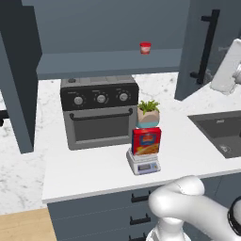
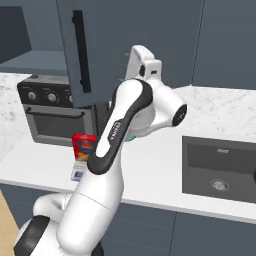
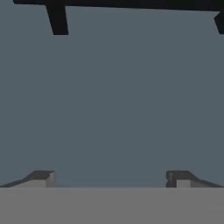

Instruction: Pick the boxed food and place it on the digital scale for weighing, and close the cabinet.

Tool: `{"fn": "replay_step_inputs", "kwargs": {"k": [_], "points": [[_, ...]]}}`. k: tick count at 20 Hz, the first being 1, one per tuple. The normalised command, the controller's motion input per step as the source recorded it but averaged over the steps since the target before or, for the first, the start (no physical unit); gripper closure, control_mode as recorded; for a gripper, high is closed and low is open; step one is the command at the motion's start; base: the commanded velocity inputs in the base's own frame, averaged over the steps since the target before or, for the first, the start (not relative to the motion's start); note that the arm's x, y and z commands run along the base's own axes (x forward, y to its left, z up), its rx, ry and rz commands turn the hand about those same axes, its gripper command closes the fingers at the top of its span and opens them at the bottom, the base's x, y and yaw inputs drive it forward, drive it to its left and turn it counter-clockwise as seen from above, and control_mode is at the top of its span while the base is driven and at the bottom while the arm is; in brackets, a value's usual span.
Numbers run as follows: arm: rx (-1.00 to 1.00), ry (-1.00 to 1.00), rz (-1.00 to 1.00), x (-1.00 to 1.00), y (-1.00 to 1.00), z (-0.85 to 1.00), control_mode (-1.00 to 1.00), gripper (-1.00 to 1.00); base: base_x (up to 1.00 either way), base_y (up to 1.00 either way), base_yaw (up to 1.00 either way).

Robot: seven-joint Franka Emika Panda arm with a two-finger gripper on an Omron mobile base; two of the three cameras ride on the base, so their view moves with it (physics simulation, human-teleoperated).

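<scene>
The small upright red cardboard box with the blue band (image 1: 146, 141) is standing on the small light-grey digital scale (image 1: 143, 164), near the front edge of the white marble counter (image 1: 94, 174), just in front of the black countertop oven (image 1: 100, 112). The weighing step is judged complete. The large dark slate-blue wall cabinet is still standing open: its door with the long black bar handle (image 1: 207, 47) is swung outward. The claw (image 3: 111, 179) is facing that door panel (image 3: 113, 100) at close range, jaws spread wide and grasping nothing. Closing the doors is what remains.
</scene>
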Motion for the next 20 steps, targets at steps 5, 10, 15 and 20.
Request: {"fn": "replay_step_inputs", "kwargs": {"k": [5, 10, 15, 20], "points": [[-0.20, 0.01, -0.26, 0.98, 0.88, 0.00, -1.00, -1.00, 0.00, 0.00, 0.00], [-0.17, 0.03, -0.26, 0.97, 0.51, -0.01, -1.00, -1.00, 0.00, 0.00, 0.00], [-0.10, 0.00, -0.17, 1.00, 0.28, -0.25, -1.00, -1.00, 0.00, 0.00, 0.00], [-0.05, -0.03, -0.14, 1.00, 0.11, -0.44, -1.00, -1.00, 0.00, 0.00, 0.00]]}}
